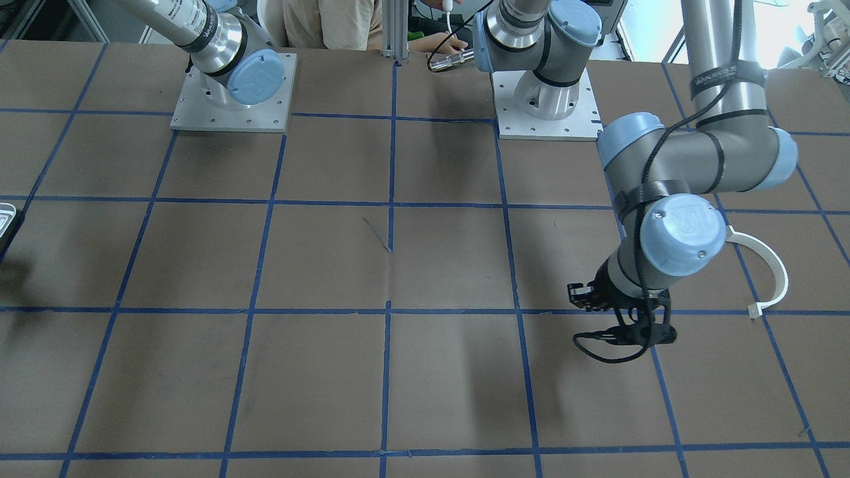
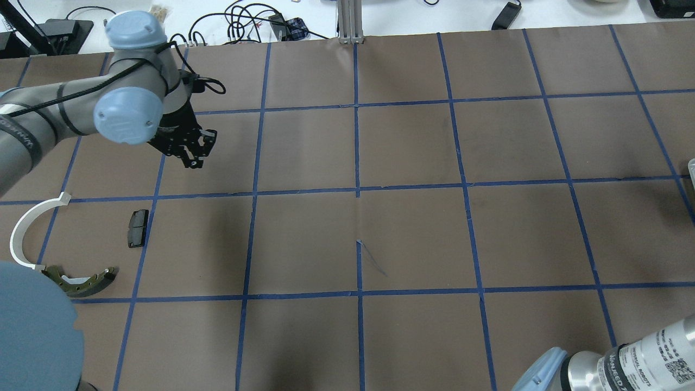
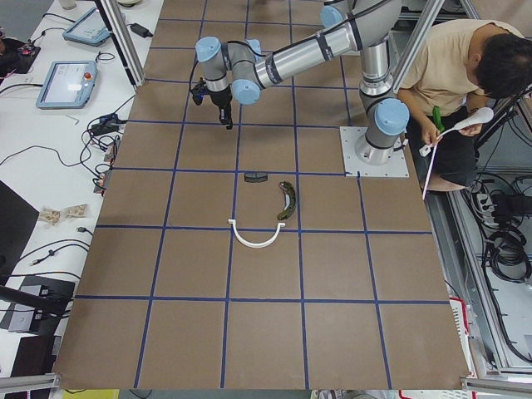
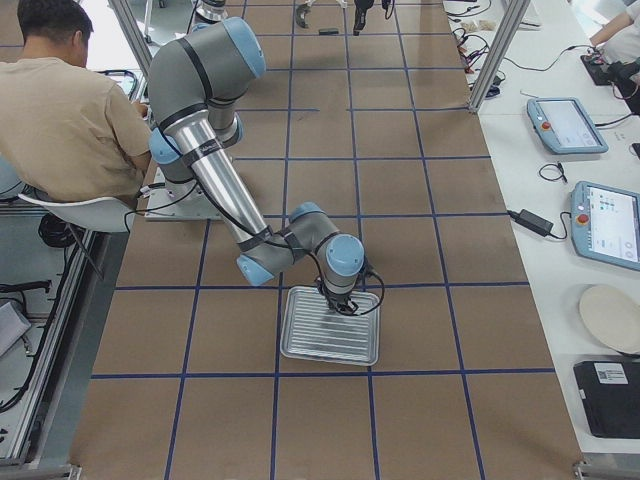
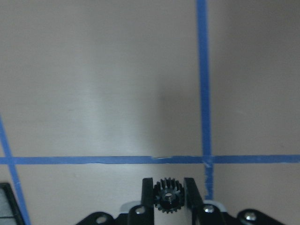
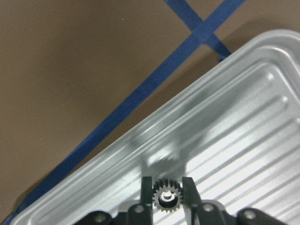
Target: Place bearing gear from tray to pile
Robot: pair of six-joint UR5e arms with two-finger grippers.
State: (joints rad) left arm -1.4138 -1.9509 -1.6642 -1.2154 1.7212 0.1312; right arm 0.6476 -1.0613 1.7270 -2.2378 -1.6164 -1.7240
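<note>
Bright even light, soft shadows on table [image 2: 412, 239], glare on tray [image 6: 243, 140], wrist views slightly blurred

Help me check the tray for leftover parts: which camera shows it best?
Exterior right. The whole tray shows there, with the right gripper over one edge. The right wrist view shows only one ribbed corner behind the held gear; front-facing and overhead catch slivers at the frame edge; the rest show none.
</note>
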